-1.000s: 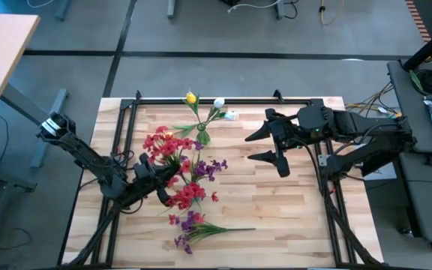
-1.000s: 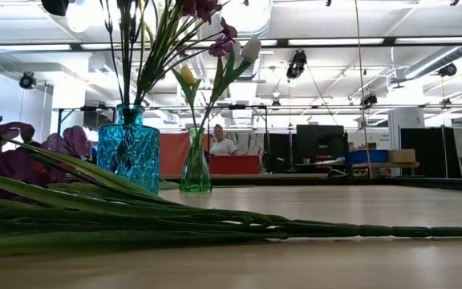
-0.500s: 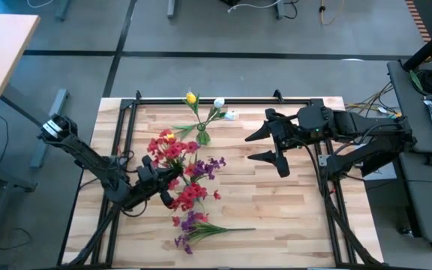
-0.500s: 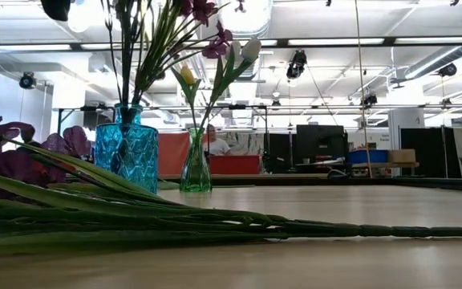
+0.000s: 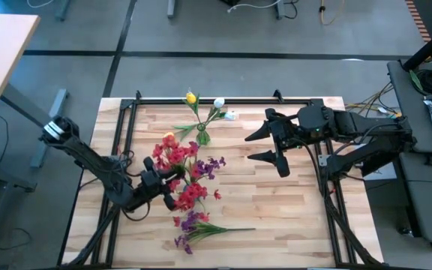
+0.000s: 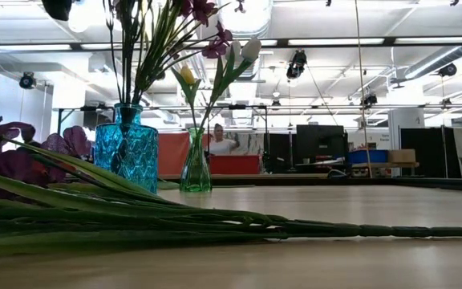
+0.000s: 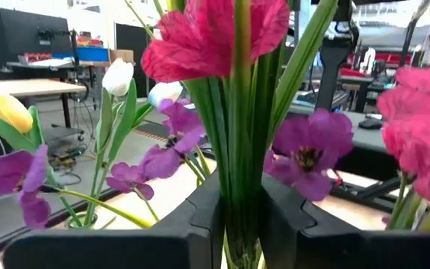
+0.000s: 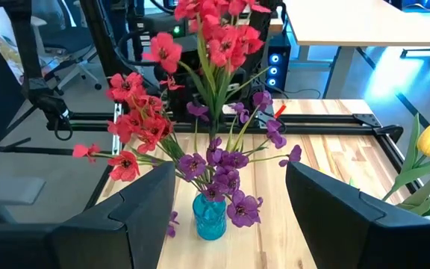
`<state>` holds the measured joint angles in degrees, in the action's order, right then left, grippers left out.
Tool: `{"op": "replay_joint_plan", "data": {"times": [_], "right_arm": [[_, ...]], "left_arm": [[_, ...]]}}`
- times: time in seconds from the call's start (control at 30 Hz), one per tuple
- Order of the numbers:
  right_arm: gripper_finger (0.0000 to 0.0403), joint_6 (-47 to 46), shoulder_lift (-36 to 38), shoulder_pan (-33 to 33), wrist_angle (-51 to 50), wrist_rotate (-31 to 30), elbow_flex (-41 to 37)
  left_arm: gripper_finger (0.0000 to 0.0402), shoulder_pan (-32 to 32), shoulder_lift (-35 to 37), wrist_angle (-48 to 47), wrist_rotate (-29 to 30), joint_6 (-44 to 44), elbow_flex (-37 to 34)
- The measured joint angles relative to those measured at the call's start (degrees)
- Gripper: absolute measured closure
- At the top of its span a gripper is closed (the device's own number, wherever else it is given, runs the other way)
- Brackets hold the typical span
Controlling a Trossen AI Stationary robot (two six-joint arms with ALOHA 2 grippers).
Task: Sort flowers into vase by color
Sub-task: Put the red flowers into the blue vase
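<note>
My left gripper [image 5: 160, 184] is slightly open around a red flower stem [image 7: 239, 187] beside the blue vase [image 8: 210, 217], which holds red flowers [image 5: 175, 154] and purple flowers [image 5: 210, 166]. The blue vase also stands at the left of the low view [image 6: 127, 148]. A small green vase [image 5: 202, 138] near the far edge holds a yellow bud [image 5: 191, 97] and a white bud [image 5: 218, 103]. One purple flower [image 5: 201, 227] lies flat on the table near the near edge. My right gripper [image 5: 271, 145] hovers open, right of the vases. My left gripper has the green stems [image 7: 241, 224] of a red flower between its two fingers [image 7: 200, 220], below the red head [image 7: 207, 37]. The fingers come level from the table's near left side and lie across the upright stems. The stems' lower ends are hidden below the fingers.
A black frame rail [image 5: 223, 100] runs along the table's far edge and down both sides. The lying purple flower's long leaves [image 6: 135, 221] stretch across the near part of the table. Bare wood [image 5: 291, 210] lies to the right. A person [image 6: 221, 144] sits far behind the table.
My left gripper has barely moved, opening slightly around the red stems. The red heads above it have shifted a little toward the table's near edge and right, nearer the purple flowers. My right arm has kept still.
</note>
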<state>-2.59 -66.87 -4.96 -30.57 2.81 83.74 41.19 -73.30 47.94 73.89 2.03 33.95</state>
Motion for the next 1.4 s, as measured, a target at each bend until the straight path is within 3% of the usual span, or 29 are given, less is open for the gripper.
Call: {"op": "replay_joint_plan", "data": {"times": [0.37, 1.4], "right_arm": [[0.0154, 0.0, 0.0, 0.0, 0.01, -0.01, 0.01], [0.0154, 0.0, 0.0, 0.0, 2.09, 0.0, 0.04]], "left_arm": [[0.0359, 0.07, -4.34, -0.08, -1.35, 2.83, 0.0], [0.0359, 0.07, -12.0, -0.04, 1.68, -6.88, -2.34]]}}
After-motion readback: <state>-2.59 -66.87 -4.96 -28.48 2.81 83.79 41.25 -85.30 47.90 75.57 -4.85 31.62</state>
